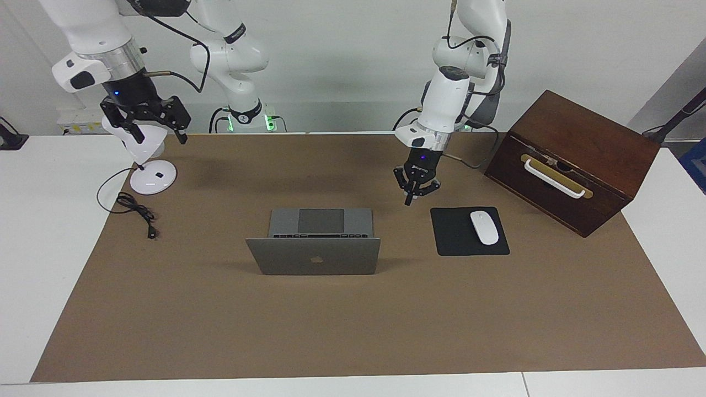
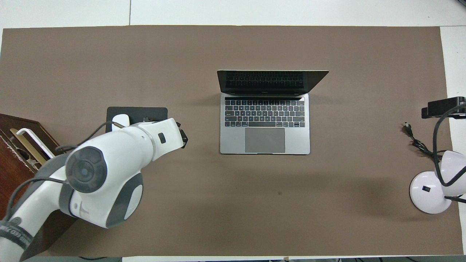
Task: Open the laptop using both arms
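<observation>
- The laptop (image 1: 313,255) (image 2: 265,112) sits open near the middle of the brown table mat (image 1: 353,331) (image 2: 233,203), its lid standing up and tilted a little back, the apple logo facing away from the robots and the keyboard deck and trackpad toward them.
- The left arm (image 1: 452,88) (image 2: 102,174) bends down from its base, forearm sloping toward the table, wrist pointing steeply downward.
- The left gripper (image 1: 415,187) (image 2: 182,137) hangs low over bare mat, between the laptop and the black mouse pad (image 1: 469,231) (image 2: 136,114), touching neither.
- Its fingers are shut and hold nothing.
- The right arm (image 1: 94,38) is raised high at its own end of the table, wrist pointing almost straight down.
- The right gripper (image 1: 151,124) (image 2: 442,107) hangs in the air over the white desk lamp (image 1: 150,165) (image 2: 435,185), well apart from the laptop; in the overhead view only its dark tip shows.
- Its fingers stand apart and grip nothing.
- A white mouse (image 1: 483,227) (image 2: 120,120) lies on the mouse pad.
- A dark wooden box (image 1: 573,160) (image 2: 18,153) with a white handle sits at the left arm's end of the table.
- The lamp's black cable (image 1: 135,212) (image 2: 417,140) trails over the mat.
</observation>
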You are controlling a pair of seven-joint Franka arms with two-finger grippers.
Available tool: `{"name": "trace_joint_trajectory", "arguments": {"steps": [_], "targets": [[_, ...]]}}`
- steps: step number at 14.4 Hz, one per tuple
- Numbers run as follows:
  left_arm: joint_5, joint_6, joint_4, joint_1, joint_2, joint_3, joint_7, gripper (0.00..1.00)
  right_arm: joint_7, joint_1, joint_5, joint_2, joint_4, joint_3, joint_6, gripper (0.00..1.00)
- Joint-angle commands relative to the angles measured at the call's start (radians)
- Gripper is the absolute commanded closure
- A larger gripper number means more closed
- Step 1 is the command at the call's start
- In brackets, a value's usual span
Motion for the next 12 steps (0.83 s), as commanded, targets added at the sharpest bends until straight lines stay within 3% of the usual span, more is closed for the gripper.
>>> {"name": "trace_joint_trajectory", "arguments": {"steps": [1, 7, 12], "targets": [[0.002, -0.168, 0.06, 0.065, -0.052, -0.006, 0.053, 1.0, -0.043, -0.009, -0.036, -0.006, 0.003, 0.006, -0.01, 0.0], [0.002, -0.439, 0.154, 0.189, -0.118, -0.005, 0.146, 1.0, -0.113, -0.027, -0.04, -0.001, 0.003, 0.006, 0.01, 0.0], [0.01, -0.639, 0.272, 0.317, -0.115, -0.006, 0.084, 0.98, -0.11, -0.027, -0.037, -0.006, -0.004, 0.006, 0.008, 0.0]]}}
